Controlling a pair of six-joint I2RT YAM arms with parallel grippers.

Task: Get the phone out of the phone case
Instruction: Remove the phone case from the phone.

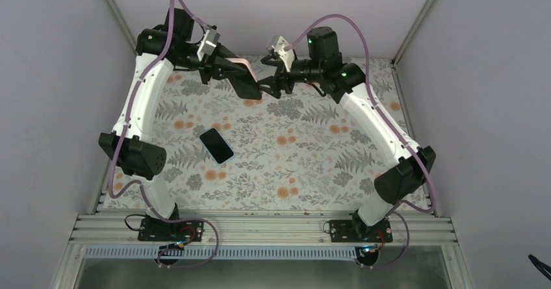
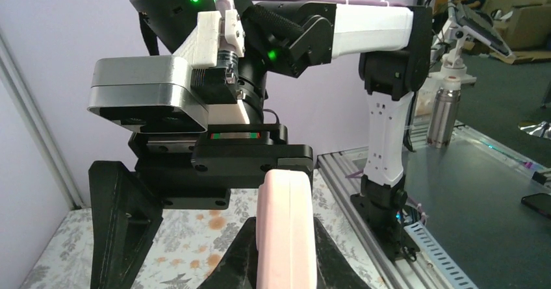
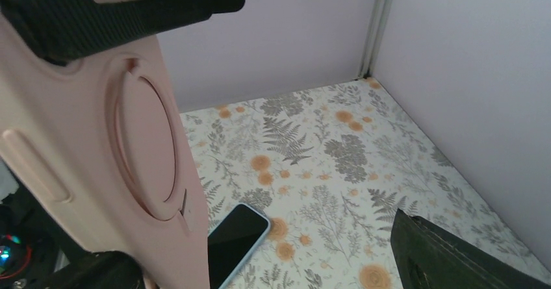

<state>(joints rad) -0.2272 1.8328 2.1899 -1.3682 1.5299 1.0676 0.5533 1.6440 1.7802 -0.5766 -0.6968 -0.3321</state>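
Phone (image 1: 216, 145) still in its cover; another phone flat on the floral bench (image 1: 292, 165), dark screen up, left of centre and well apart from both arms. Raised at the far side, pink phone case (image 1: 242, 61), clamped edge-on in the closed left hand (image 1: 232, 75); just beside it, right hand (image 1: 271, 84) spread wide and gripping nothing. Judged from that, the Phone has still to come out: move the right hand in to close on the cased Phone. Hold the left grip firm until the right hand has closed on the cased Phone, up in the air. No brand, label or lettering readable anywhere: from the right wrist, only a raised circular ring and a long side-button ridge on the back of the case; the other phone's glass blank, with a pale rim.
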